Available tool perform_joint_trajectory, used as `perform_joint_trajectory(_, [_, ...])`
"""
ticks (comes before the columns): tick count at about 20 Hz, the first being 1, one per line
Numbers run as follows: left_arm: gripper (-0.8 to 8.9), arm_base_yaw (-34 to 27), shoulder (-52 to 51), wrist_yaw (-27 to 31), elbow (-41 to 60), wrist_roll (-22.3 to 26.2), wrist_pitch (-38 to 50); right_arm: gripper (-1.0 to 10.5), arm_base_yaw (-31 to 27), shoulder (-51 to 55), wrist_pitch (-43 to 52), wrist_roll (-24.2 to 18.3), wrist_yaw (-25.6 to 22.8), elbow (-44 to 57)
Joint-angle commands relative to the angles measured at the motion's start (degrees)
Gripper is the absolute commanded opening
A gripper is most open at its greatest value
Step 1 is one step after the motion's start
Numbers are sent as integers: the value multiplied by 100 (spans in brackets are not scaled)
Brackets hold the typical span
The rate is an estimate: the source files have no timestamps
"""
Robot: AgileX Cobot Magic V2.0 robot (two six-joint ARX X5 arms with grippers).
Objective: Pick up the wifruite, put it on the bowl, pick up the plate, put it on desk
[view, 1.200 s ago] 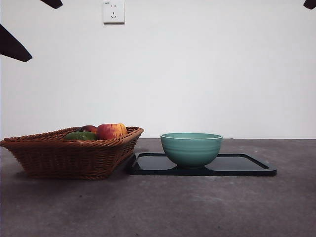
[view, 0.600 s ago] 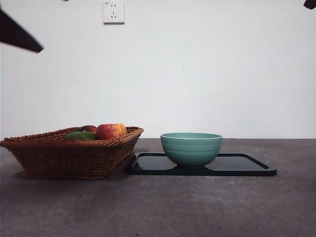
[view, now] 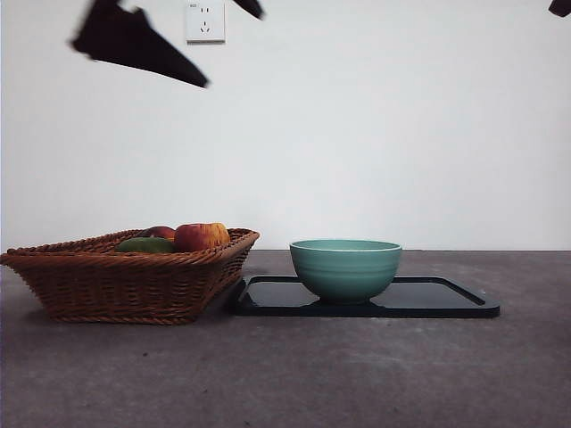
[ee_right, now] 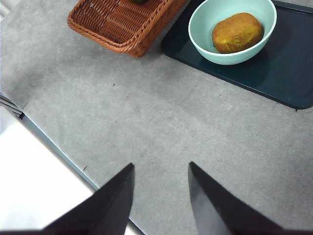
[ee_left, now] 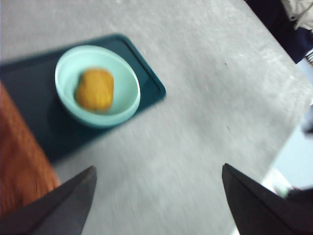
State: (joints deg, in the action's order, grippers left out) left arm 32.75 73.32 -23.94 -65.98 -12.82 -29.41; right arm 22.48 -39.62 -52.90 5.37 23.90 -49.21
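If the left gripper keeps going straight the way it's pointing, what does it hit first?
Probably bare desk. The left gripper, jaws wide open, points at tabletop beside the tray; the bowl lies off that line.

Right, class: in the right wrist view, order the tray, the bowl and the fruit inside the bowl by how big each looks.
1. black tray, largest, though cut off at the picture's edge.
2. mint-green bowl.
3. brownish-yellow fruit, smallest, lying inside the bowl.

Mint-green bowl (view: 345, 269) upright on black tray (view: 437, 299) on desk (view: 294, 374), brownish-yellow fruit (ee_right: 237, 32) inside.
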Motion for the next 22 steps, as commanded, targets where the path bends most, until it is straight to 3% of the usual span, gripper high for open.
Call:
perform_joint_trajectory(1, [398, 33, 887, 15, -894, 310, 46, 176, 31, -28, 46, -20, 26, -50])
perform_joint_trajectory(9, [396, 129, 3377, 214, -3058, 605, 26, 176, 31, -26, -162, -2, 17, -50])
perform_joint_trajectory(22, [397, 713, 4848, 1528, -3484, 1705, 81, 176, 31, -26, -267, -4, 9, -50])
